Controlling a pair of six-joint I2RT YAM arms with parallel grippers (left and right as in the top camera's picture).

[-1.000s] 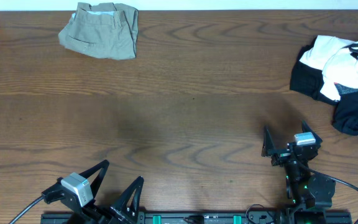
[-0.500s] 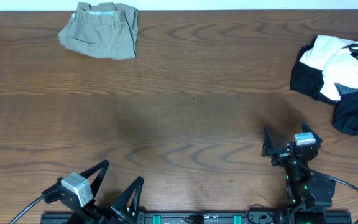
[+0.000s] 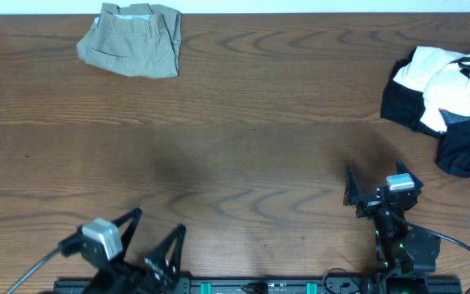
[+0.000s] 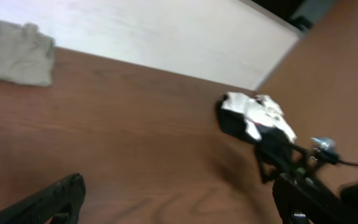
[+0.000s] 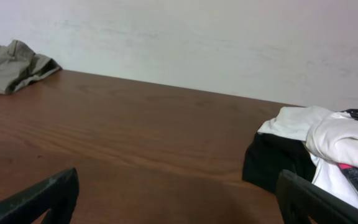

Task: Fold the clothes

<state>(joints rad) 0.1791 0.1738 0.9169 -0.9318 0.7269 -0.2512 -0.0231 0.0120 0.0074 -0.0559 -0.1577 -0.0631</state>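
A: What is the cloth like?
B: The khaki shorts [image 3: 131,39] are a soft, wrinkled cotton bundle with stitched hems. They lie at the far left of the wood-grain table [image 3: 243,147], well apart from both arms. A rumpled heap of black and white clothes [image 3: 451,90] sits at the right edge.
A: And the grippers?
B: At the near edge, the left gripper [image 3: 161,219] and right gripper [image 3: 373,173] both have their jaws spread wide and hold nothing.
A: Any change?
B: Only the left gripper has shifted slightly. The shorts, heap and right gripper lie as before.
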